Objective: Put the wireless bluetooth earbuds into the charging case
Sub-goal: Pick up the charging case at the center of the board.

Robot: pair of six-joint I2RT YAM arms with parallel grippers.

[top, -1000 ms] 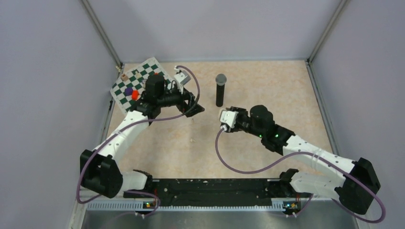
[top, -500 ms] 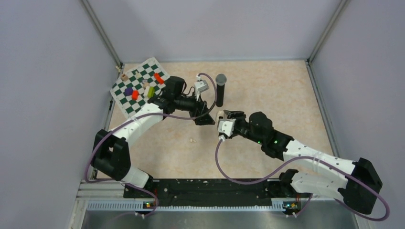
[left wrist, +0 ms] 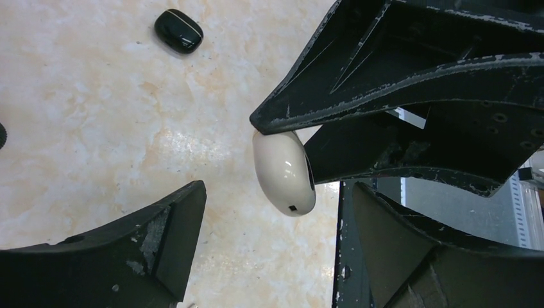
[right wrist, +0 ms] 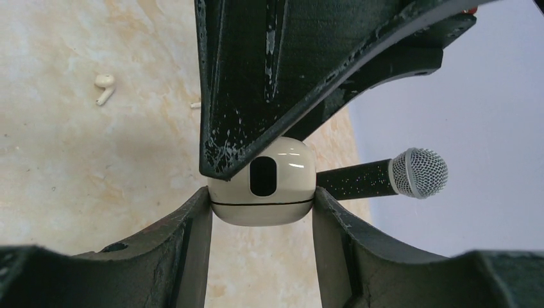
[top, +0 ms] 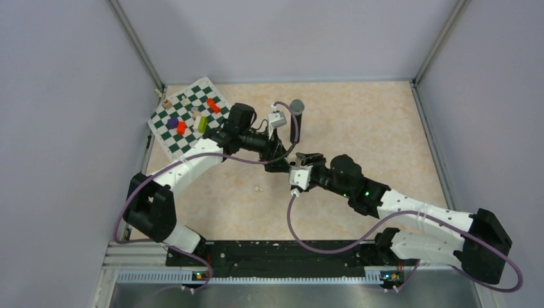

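The whitish charging case (right wrist: 263, 183) is closed, with a seam line round it, and hangs above the table, pinched between the fingers of my right gripper (right wrist: 262, 205). In the left wrist view the same case (left wrist: 283, 170) sits between the jaws of my open left gripper (left wrist: 276, 250), which stand wide apart and are starting to close. One left finger (right wrist: 256, 83) reaches over the case's top. Two whitish earbuds lie on the table, one also visible from above (top: 258, 188). In the top view the two grippers meet mid-table, left (top: 278, 159) and right (top: 306, 158).
A black microphone (top: 296, 122) stands upright just behind the grippers. A green-and-white chessboard (top: 168, 136) with small coloured pieces lies at the back left. A black rounded case (left wrist: 179, 31) rests on the table beyond the left gripper.
My left arm has swung right from the chessboard to the right gripper, its jaws narrowing slightly. The right gripper, still holding the case, has edged left toward it.
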